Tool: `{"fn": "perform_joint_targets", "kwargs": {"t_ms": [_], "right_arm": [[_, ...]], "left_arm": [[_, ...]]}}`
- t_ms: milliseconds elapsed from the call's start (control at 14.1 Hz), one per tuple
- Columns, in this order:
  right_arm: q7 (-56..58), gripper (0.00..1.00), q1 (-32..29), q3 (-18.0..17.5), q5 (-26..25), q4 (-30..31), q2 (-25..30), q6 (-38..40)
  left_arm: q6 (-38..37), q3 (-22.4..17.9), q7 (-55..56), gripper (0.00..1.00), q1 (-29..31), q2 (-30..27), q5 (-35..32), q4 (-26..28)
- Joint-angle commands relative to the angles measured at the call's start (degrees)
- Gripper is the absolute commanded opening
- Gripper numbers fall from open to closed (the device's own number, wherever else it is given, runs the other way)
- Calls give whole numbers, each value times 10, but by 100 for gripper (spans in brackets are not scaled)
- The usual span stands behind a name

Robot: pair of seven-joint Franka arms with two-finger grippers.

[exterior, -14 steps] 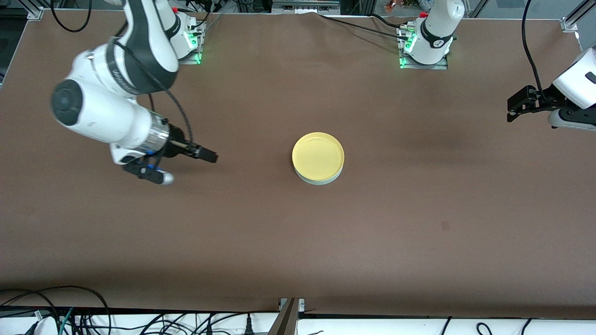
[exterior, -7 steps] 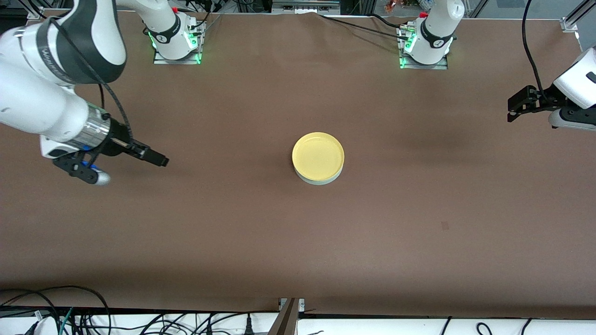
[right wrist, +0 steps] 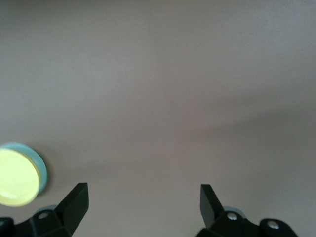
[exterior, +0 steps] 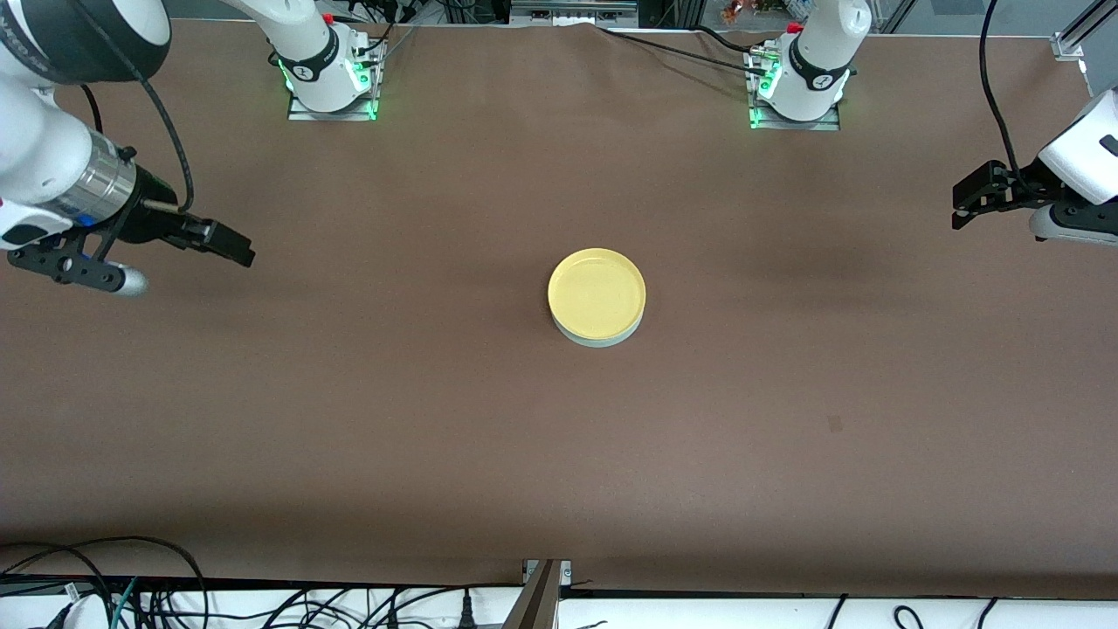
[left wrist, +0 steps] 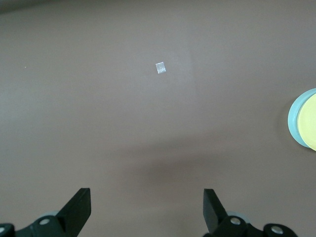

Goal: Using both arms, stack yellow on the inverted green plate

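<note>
- Broadly, table: brown surface, bare in every direction around the stack. Its edge nearest the front camera runs along a strip of cables. One small pale square mark shows on the surface in the left wrist view.
- Right arm: reaches out from its base to the right arm's end of the table, forearm lying roughly level.
- Left arm: only its wrist end shows, at the left arm's end of the table.
- Yellow plate: mid-table, roughly between the two arm bases and nearer the front camera than both. Hollow side faces up, rim up. Round, so no long axis to note. It sits on the green plate.
- Green plate: under the yellow one, only a pale crescent of its edge showing on the camera side. It looks turned rim-down, though too little of it is exposed to be sure.
- Right gripper: up over bare table toward the right arm's end, well apart from the stack. Fingers spread wide, nothing between them, touching nothing.
- Left gripper: over bare table at the left arm's end, well apart from the stack. Fingers likewise wide apart and empty.
- Room: wide open surface lies between each gripper and the plates, and between the plates and every table edge.
</note>
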State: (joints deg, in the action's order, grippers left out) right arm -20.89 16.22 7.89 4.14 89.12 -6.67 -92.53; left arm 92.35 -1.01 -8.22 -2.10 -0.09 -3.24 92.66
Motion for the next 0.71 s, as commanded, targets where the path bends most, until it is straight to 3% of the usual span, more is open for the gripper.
{"fn": "perform_joint_targets", "kwargs": {"t_ms": [0, 284, 639], "right_arm": [[42, 100, -86, -95, -27, 92, 66, -16], [139, 100, -152, -133, -29, 175, 132, -40], [160, 100, -152, -132, -46, 171, 131, -22]], "left_arm": [[-12, 1, 0, 100, 3, 10, 9, -20], [-12, 1, 0, 100, 3, 11, 9, -20], [-12, 1, 0, 100, 3, 10, 9, -20]]}}
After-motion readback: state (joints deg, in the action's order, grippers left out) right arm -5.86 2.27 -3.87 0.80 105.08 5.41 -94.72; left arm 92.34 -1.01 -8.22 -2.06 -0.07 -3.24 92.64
